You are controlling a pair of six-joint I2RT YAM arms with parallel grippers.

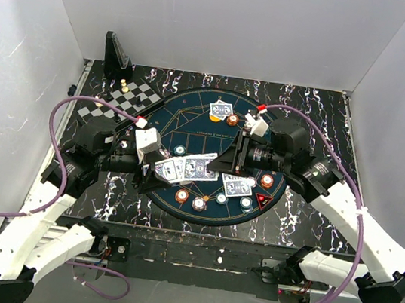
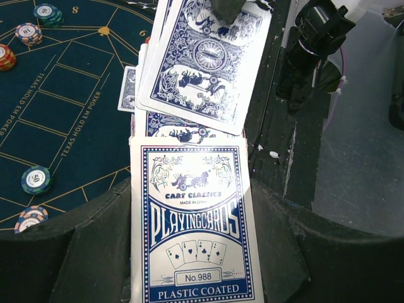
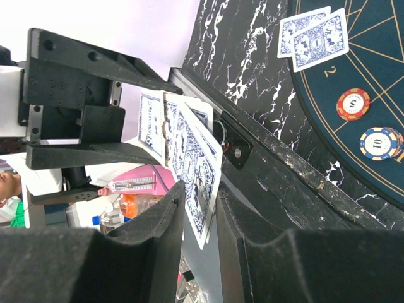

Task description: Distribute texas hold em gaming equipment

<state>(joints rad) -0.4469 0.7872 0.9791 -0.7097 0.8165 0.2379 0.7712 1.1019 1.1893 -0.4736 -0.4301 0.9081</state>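
card box [image 2: 196,252] in left gripper [image 2: 191,199], cards [image 2: 205,63] pinched by right gripper [image 3: 201,196]

The two claws meet over the near half of the round mat [image 1: 184,122]. The card box [image 2: 196,221] sits between the left claw's [image 1: 154,172] fingers. A fan of cards [image 1: 194,168] reaches ahead from it into the right claw [image 1: 218,161]. A pair of cards [image 1: 237,185] lies on the mat just nearside of the right claw, with chips [image 1: 245,202] around it. The chessboard [image 1: 136,96] lies farside of the left claw.
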